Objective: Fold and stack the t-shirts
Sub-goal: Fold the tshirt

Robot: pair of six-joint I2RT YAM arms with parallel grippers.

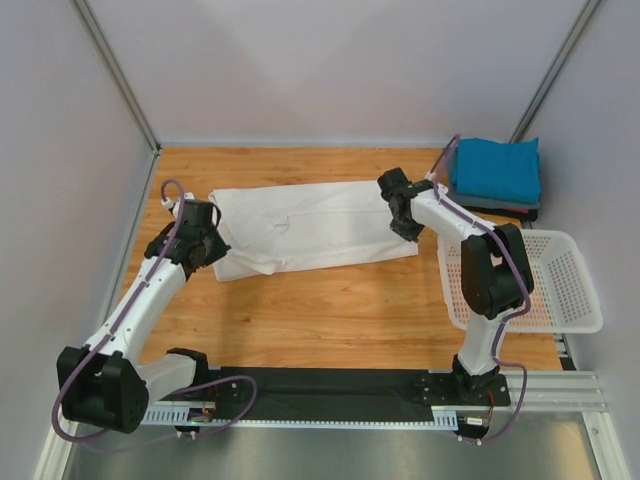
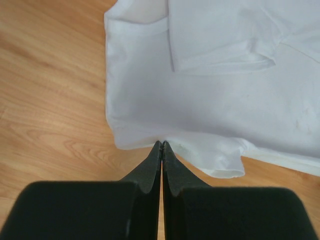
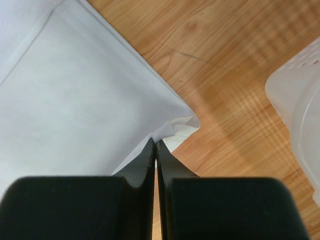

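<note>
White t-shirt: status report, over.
Left tool shut on white t-shirt, left end. Right tool shut on its right corner. Shirt partly lifted off table. Mesh basket apart, nothing blocking.

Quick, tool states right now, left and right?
Left tool: closed, pinching the white t-shirt at its edge.
Right tool: closed, pinching the same shirt's corner.

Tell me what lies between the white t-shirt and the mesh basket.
Only bare wooden table separates the white t-shirt from the basket; the right wrist view shows it. From above, the right arm overhangs that strip.
</note>
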